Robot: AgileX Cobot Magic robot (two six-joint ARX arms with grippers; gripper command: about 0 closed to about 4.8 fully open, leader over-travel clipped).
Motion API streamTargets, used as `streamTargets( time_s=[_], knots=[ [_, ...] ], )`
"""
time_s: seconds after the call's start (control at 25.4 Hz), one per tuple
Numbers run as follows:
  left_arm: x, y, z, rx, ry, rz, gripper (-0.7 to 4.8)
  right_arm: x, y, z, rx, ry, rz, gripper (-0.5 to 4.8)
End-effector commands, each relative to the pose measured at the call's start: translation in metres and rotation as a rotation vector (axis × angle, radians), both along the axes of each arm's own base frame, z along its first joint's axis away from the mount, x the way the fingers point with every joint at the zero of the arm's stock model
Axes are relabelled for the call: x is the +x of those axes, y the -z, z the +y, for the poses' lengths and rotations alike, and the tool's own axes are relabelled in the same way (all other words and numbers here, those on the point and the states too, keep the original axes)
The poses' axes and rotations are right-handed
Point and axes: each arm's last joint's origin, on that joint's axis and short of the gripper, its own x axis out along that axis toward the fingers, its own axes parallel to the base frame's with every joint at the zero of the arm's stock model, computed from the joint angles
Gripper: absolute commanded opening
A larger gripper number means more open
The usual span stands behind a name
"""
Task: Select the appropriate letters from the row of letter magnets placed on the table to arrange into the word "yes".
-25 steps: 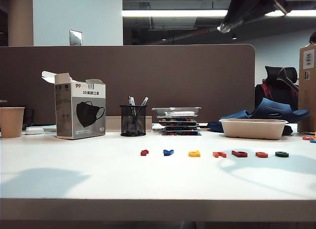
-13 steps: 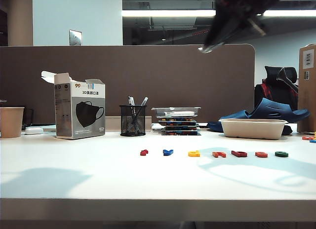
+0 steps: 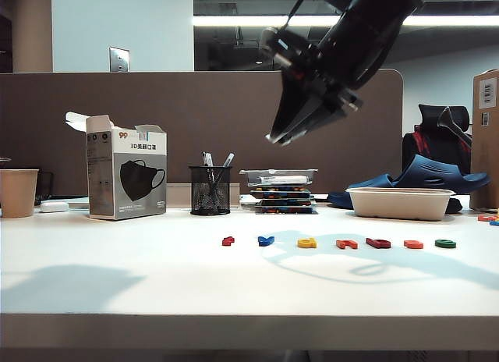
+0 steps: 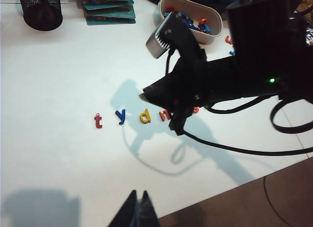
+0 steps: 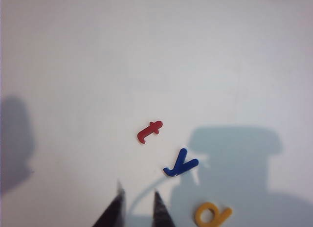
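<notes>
Exterior view: right gripper [image 3: 282, 136] hangs high above the letter magnets [image 3: 337, 243] on the worktop [image 3: 117, 268], fingers narrowly parted, empty; left gripper [image 4: 137, 210] fingers pressed together, empty.

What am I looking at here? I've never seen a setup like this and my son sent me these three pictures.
It is a two-armed robot at a white table. One picture is taken from in front of the table; the other two come from cameras on each arm's wrist.

A row of seven small letter magnets lies on the table. From the left wrist you can read a red t, a blue y and a yellow d.

The right gripper hangs above the row, its jaws slightly apart and holding nothing; its camera looks down on the blue y. The left gripper waits near the table's edge, shut and empty.

Behind stand a mask box, a pen holder and a tray.
</notes>
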Motion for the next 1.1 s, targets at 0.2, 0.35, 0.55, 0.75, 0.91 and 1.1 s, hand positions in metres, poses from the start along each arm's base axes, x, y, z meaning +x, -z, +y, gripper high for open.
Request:
streamTargets(
  time_s=[0.2, 0.35, 0.55, 0.75, 0.91, 1.1],
  knots=[
    [0.000, -0.002, 0.001, -0.007, -0.003, -0.008, -0.05, 0.009, 0.025, 0.018, -0.053, -0.112, -0.052, 1.62],
    [0.000, -0.002, 0.001, -0.007, -0.003, -0.008, -0.05, 0.015, 0.038, 0.024, -0.091, -0.138, -0.094, 1.72],
    [0.000, -0.002, 0.001, -0.007, -0.003, -0.008, -0.05, 0.020, 0.050, 0.028, -0.121, -0.178, -0.118, 1.94],
    [0.000, -0.002, 0.001, -0.007, -0.003, -0.008, -0.05, 0.024, 0.065, 0.036, -0.159, -0.198, -0.126, 1.94],
    [0.000, -0.002, 0.001, -0.007, -0.002, -0.008, -0.05, 0.027, 0.074, 0.040, -0.167, -0.201, -0.122, 1.94],
    [0.000, -0.002, 0.001, -0.007, -0.002, -0.008, -0.05, 0.030, 0.088, 0.042, -0.197, -0.206, -0.108, 1.93]
  ],
)
